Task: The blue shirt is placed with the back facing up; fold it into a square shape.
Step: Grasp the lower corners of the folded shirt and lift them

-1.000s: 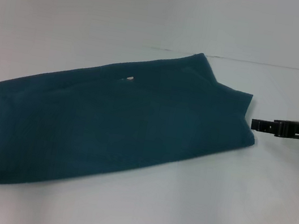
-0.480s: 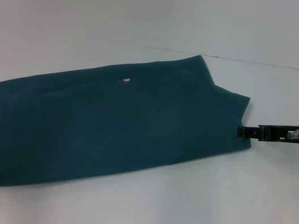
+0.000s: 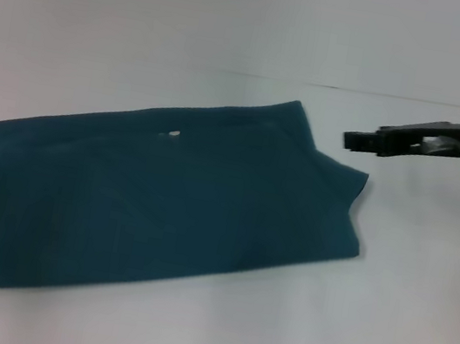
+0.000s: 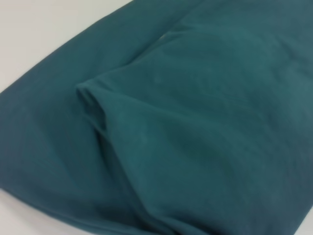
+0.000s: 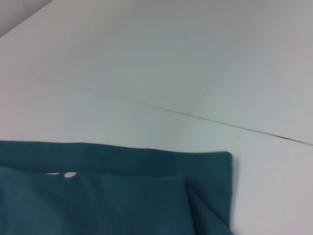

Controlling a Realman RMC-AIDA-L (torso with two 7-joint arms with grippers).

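Your right wrist camera shows none of its own fingers, so you have nothing to place things against but the cloth itself. You see the blue shirt lying flat on the white table, with one corner of the cloth in view. A folded layer lies over the one beneath, its edge running parallel to the outer hem. A small pale mark sits at that edge. A thin dark seam line crosses the table beyond the shirt.
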